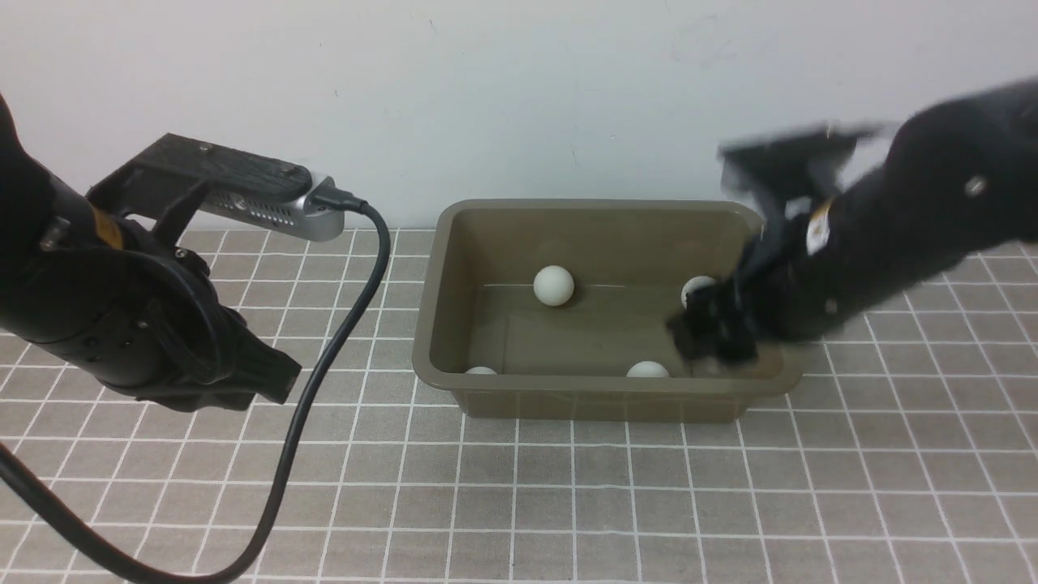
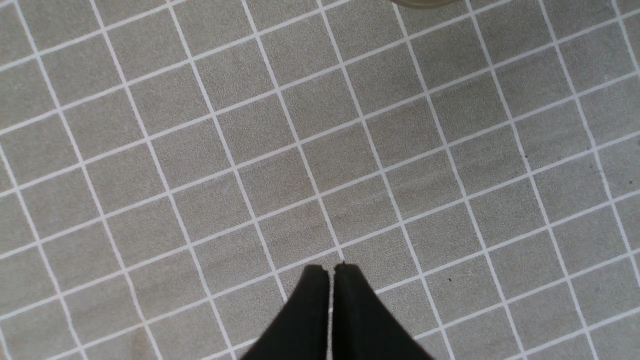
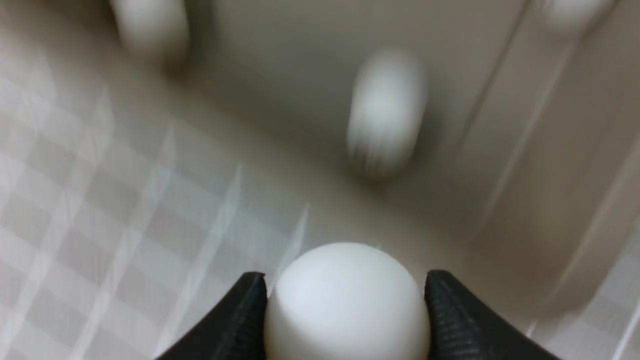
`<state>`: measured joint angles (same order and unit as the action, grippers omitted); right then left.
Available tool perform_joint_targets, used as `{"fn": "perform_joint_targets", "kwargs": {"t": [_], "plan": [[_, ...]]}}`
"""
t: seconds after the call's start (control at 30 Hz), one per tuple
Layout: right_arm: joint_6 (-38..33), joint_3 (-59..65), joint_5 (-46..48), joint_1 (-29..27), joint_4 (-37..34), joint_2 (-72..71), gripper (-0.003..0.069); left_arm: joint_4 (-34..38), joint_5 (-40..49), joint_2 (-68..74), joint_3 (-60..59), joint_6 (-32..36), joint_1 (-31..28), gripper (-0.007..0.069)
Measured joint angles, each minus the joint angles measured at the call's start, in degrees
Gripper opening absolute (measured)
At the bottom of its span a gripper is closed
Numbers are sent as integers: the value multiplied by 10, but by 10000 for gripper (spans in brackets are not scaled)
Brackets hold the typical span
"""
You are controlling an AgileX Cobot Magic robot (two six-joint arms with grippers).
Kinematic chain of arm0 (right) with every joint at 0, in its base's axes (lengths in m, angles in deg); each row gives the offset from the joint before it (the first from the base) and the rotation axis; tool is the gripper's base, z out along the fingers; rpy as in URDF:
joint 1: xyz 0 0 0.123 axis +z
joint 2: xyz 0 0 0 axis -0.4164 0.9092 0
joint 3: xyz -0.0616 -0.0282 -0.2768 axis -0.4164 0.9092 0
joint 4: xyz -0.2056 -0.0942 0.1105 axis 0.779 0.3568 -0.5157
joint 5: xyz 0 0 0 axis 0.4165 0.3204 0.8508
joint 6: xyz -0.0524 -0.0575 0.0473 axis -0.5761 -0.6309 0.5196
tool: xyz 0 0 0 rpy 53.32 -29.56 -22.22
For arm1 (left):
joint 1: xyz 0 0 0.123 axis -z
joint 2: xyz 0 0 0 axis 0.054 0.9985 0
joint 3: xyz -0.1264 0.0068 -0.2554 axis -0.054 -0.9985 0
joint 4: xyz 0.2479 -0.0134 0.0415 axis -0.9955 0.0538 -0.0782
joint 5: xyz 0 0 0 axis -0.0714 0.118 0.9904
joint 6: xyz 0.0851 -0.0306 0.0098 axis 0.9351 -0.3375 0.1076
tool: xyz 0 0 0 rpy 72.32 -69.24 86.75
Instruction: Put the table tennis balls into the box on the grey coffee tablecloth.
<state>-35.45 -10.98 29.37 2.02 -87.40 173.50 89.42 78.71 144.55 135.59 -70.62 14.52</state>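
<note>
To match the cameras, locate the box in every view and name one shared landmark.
Front view: box at centre, on the tablecloth.
Left wrist view: only a rim sliver at the frame edge.
Right wrist view: blurred interior beyond the held ball.
Shared landmark: the tablecloth's white grid.

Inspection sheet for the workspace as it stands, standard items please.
Surface: grid tablecloth, lying flat.
Job's things: box upright; four loose balls inside; fifth ball gripped.
Clutter: nothing seen.
Grippers: left gripper shut, empty, above the cloth; right gripper closed on the fifth ball at the box's right end.
Cables: black cable hangs from the left wrist, trailing over the cloth.
Surroundings: white wall behind.
</note>
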Motion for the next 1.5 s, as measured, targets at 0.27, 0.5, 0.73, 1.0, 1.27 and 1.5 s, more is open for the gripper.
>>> {"fn": "perform_joint_targets", "kwargs": {"t": [0.27,0.5,0.73,1.0,1.27,1.5], "plan": [[2,-147,22,-50,9,139,397,10,1,0,0,-1,0,-5],[2,-223,103,-50,11,155,624,10,7,0,0,-1,0,-5],[2,-230,162,-49,25,23,179,8,7,-37,-1,-1,0,-5],[12,-86,72,-49,26,-276,-10,8,-21,-133,-1,-1,0,-5],[31,321,-235,-49,49,-626,-13,14,-43,-166,-1,-1,0,-5],[54,489,-305,-49,53,-839,-14,24,-55,-165,-1,1,0,-5]]}}
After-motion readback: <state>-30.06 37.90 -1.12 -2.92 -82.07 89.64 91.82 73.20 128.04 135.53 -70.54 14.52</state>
